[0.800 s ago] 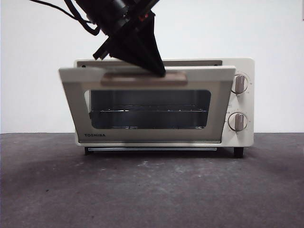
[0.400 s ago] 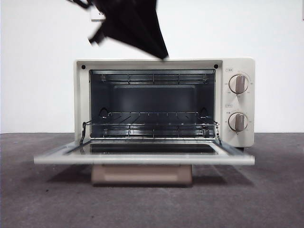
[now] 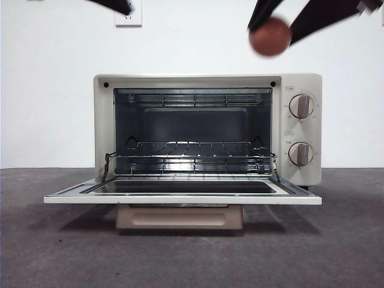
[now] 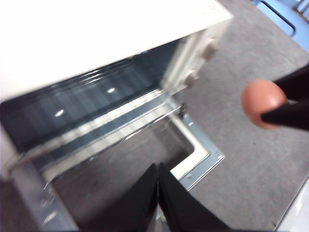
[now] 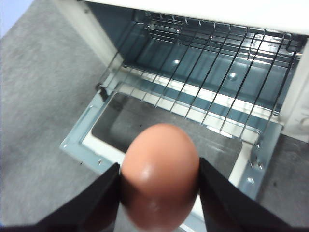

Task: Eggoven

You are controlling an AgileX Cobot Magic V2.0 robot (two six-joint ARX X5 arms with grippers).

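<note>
The cream TOSHIBA toaster oven (image 3: 300, 129) stands on the table with its door (image 3: 180, 198) folded down flat, its tan handle (image 3: 180, 217) hanging under the door. A wire rack (image 3: 192, 150) shows inside. My right gripper (image 5: 159, 181) is shut on the reddish-brown egg (image 5: 159, 174) and holds it high above the oven's right side; the egg also shows in the front view (image 3: 270, 36) and the left wrist view (image 4: 263, 100). My left gripper (image 4: 158, 179) is shut and empty above the open door, showing only as a dark tip (image 3: 117, 5) at top left.
Two knobs (image 3: 300, 105) sit on the oven's right panel. A white wall socket (image 3: 129, 15) is on the back wall. The dark grey table (image 3: 192, 258) stretches in front of the door and to both sides.
The oven door went from nearly shut to fully down. My left gripper left the handle and rose away to the top left. My right gripper came in at top right with the egg.
</note>
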